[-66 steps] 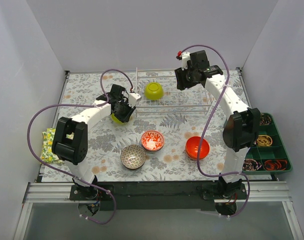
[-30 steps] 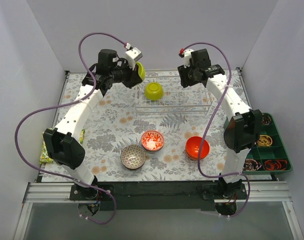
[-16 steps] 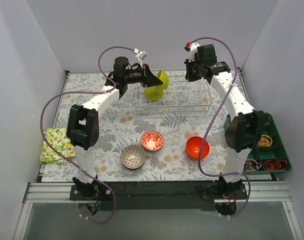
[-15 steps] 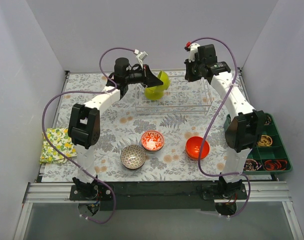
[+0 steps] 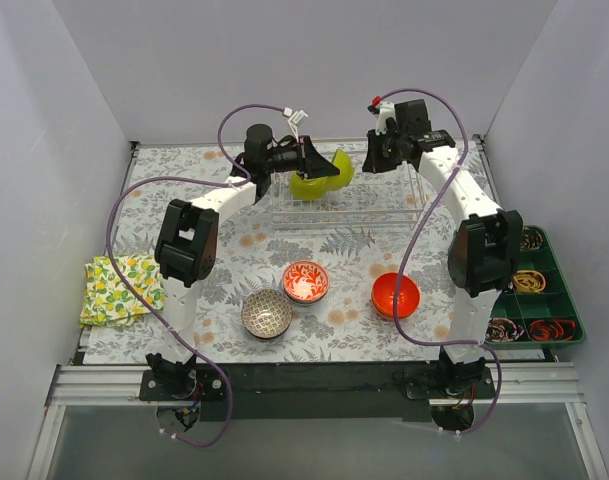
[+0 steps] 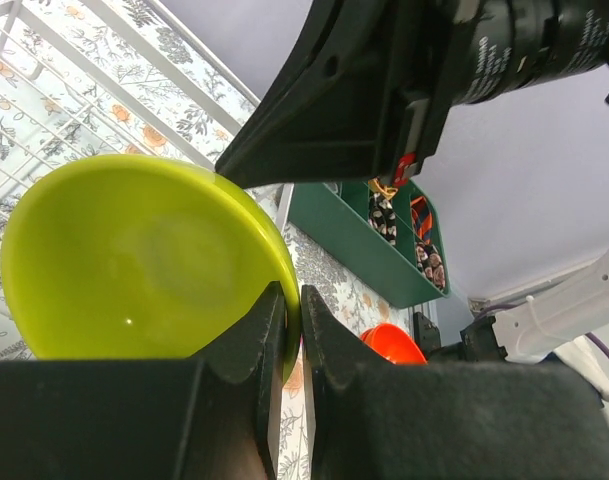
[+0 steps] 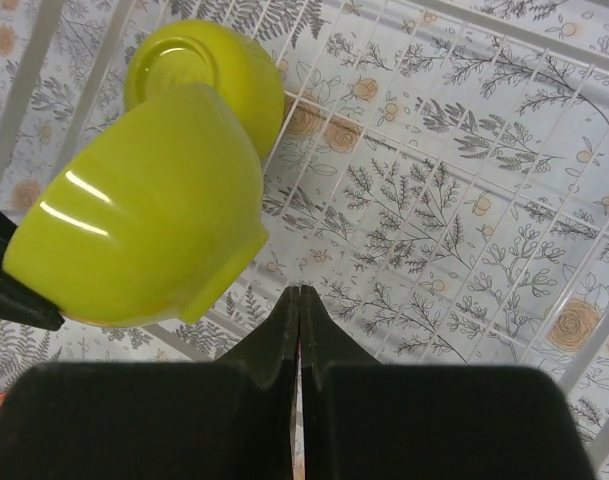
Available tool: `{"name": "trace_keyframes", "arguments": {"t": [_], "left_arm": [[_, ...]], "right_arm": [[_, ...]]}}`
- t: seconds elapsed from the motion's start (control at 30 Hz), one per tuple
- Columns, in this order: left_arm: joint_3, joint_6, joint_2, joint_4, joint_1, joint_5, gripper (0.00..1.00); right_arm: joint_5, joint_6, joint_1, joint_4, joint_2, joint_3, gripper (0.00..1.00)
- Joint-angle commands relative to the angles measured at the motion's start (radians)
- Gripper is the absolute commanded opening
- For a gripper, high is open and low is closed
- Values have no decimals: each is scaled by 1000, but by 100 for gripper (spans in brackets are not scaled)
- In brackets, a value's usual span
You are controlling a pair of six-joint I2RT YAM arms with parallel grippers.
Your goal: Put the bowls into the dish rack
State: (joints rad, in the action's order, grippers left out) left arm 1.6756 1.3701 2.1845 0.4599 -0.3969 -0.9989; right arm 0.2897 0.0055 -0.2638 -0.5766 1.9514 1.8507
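Top external view: the left arm has swung over the dish rack [image 5: 384, 212], left fingers [image 6: 239, 395] clamped on the carried lime-green bowl [image 5: 339, 168], now just right of the racked lime-green bowl [image 5: 304, 186]. Right fingers [image 7: 276, 335] hover pressed together, empty. Slotting it looks next.

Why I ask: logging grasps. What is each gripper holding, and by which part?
The left gripper pinches a lime-green bowl by its rim, one finger inside, one outside. The right gripper is shut on nothing.

Glossy, smooth lime bowl [image 7: 144, 235] (light glints); silvery wire rack [image 5: 364, 205].
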Motion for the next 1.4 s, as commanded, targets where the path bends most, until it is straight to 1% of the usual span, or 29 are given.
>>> {"name": "trace_keyframes", "arguments": {"t": [0.0,0.27,0.5,0.7,0.83,1.07,1.1,1.2,1.23,1.27,1.3,1.37], "left_arm": [[58,11,14,51,0,2,0],[110,-35,76,0,-11,28,0],[119,-68,101,-32,-17,45,0],[136,-88,127,-52,-19,59,0],[145,-100,139,-66,-20,75,4],[165,-155,118,-144,-20,135,31],[165,-164,110,-161,-20,134,32],[161,-204,78,-208,-20,169,40],[159,-219,71,-222,-22,177,41],[159,-250,61,-240,-22,213,43],[161,-265,48,-275,-22,236,48],[161,-320,35,-311,-20,264,50]], "right_arm": [[-11,4,3,18,46,-8,1],[28,-2,1,20,96,-4,1],[66,4,3,26,148,21,1],[66,7,3,27,181,36,1],[83,17,1,38,196,50,1],[123,45,1,63,233,85,1],[126,48,0,64,238,96,1],[134,60,0,75,256,116,1],[137,65,-3,75,261,128,1],[140,68,-5,78,270,134,1],[143,73,-8,77,271,140,1],[152,71,-12,78,271,148,1]]}}
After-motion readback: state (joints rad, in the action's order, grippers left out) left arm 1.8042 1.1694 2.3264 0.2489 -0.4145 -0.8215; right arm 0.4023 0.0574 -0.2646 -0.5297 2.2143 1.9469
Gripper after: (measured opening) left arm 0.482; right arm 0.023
